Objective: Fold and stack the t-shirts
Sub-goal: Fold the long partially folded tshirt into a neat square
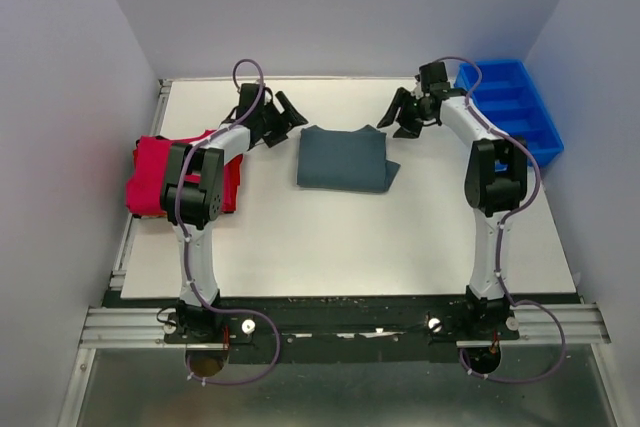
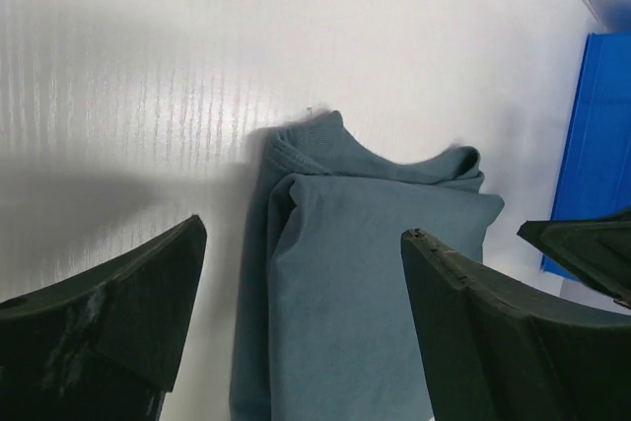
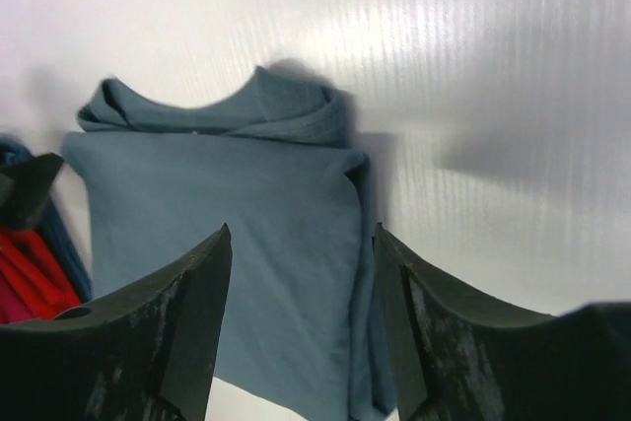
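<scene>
Grey t-shirt point(image 1: 345, 159): folded rectangle, collar at the far edge, mid-table point(image 1: 300, 247).
Red t-shirts point(image 1: 150, 172): table's left edge, partly behind the left arm.
Left gripper point(image 1: 292, 115): jaws apart, near shirt's far-left corner.
Right gripper point(image 1: 397, 115): jaws apart, near far-right corner.

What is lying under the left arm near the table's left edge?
Red t-shirts lie there. The left arm covers part of them, so their number cannot be told.
</scene>
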